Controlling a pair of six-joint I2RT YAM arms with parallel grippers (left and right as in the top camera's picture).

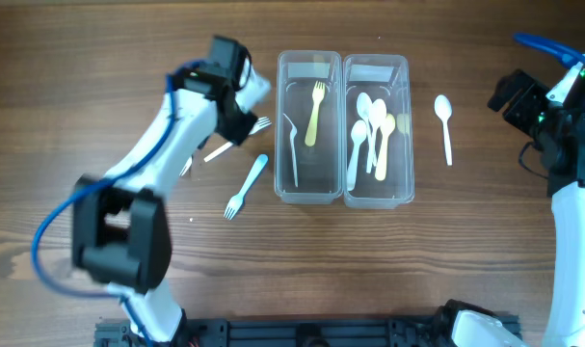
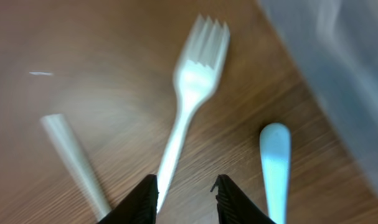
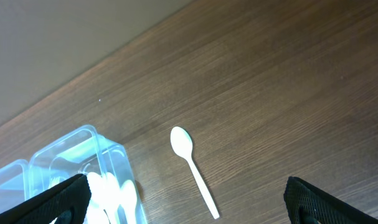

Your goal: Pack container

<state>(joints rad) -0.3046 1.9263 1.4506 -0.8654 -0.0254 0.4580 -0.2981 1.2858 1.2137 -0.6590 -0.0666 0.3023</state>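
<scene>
no readable text or labels anywhere

- A wooden table (image 1: 99,58) of warm brown colour lies under the left claw (image 2: 185,202) and all around it; its grain runs in long, fine lines.
- Just ahead of the left claw the wood carries a soft, pale shine from the light.
- Well ahead of the right claw (image 3: 185,202) the table ends in a straight edge; beyond it is a plain grey surface (image 3: 64,37), wall or floor I cannot tell.
- Well behind both claws a black rail (image 1: 273,333) runs along the table's side.
</scene>
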